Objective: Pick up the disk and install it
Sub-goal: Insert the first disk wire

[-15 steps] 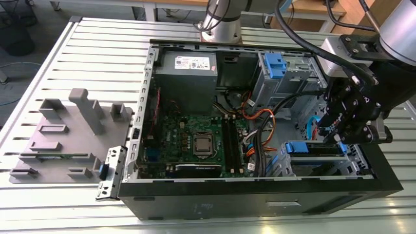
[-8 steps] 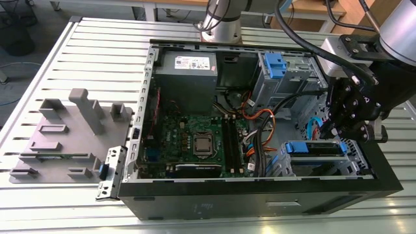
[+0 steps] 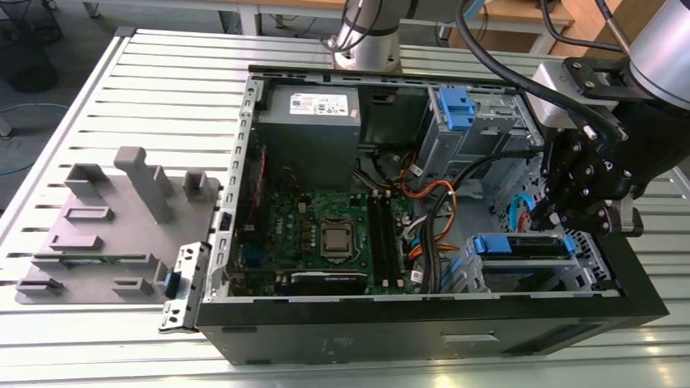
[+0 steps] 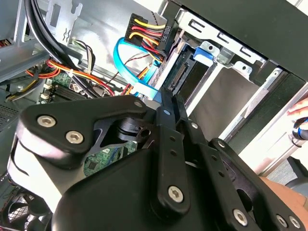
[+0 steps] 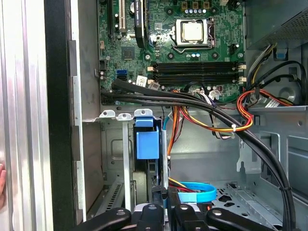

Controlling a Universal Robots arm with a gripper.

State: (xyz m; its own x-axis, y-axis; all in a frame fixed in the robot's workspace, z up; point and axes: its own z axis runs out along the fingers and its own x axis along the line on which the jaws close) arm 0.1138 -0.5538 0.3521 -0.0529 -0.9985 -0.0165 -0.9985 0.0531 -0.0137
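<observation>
— Spotted the disk (image 3: 525,246)?
— Seated in the drive bay (image 5: 126,163). Probably stiff, weighty, shock-shy; best gripped by the long edges.
— And the gripper (image 4: 167,96)?
— Right at its end, jaws together, clamping nothing.

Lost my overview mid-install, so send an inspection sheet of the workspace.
Surface: slatted metal table holding an open computer case.
Job's things: disk sits in a drive cage inside the case.
Clutter: grey fixture tray at the exterior view's left.
Grippers: end effector close over the disk.
Cables: blue data cable, orange-black wire bundles near the cage.
Surroundings: a person's hand by the case.
</observation>
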